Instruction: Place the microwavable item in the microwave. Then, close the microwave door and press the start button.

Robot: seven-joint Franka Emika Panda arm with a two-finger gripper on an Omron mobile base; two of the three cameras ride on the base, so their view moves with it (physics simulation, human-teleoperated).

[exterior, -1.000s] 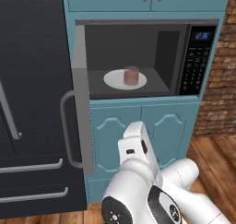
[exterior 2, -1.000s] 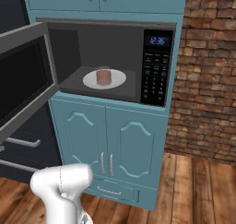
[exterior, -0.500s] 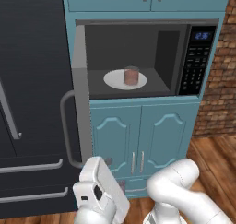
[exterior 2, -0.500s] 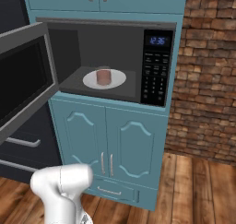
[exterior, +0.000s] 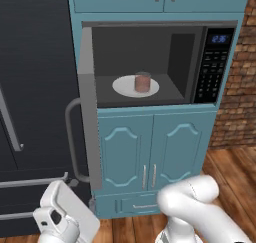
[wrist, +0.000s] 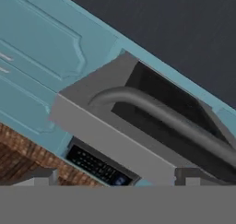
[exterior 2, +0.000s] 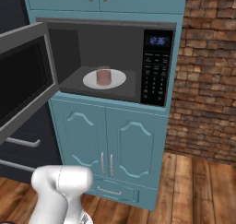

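Note:
The microwavable item (exterior: pixel 142 82) (exterior 2: pixel 104 77), a squat reddish-brown lump, stands on the white turntable (exterior: pixel 121 86) inside the microwave (exterior: pixel 175 52) (exterior 2: pixel 124 38). The microwave door (exterior: pixel 87 112) (exterior 2: pixel 23 80) is swung wide open to the left, and its bar handle (exterior: pixel 70 137) faces the fridge. My hand (exterior: pixel 62 214) hangs low at the left, below the door's outer edge. In the hand view the door (wrist: pixel 106 140) and its curved handle (wrist: pixel 161 112) lie close ahead. My gripper (wrist: pixel 117 178) is open with nothing between its fingertips (wrist: pixel 44 176). The keypad (exterior: pixel 212 67) (exterior 2: pixel 154 68) shows a blue display.
A tall black fridge (exterior: pixel 30 87) stands left of the microwave, right behind the open door. Teal cabinet doors (exterior: pixel 145 152) (exterior 2: pixel 110 140) fill the space below. A brick wall (exterior 2: pixel 207 80) is on the right, over a wooden floor (exterior 2: pixel 193 191).
My hand has swung down and to the left, from in front of the cabinets to below the door's outer edge. The item and the door have not moved.

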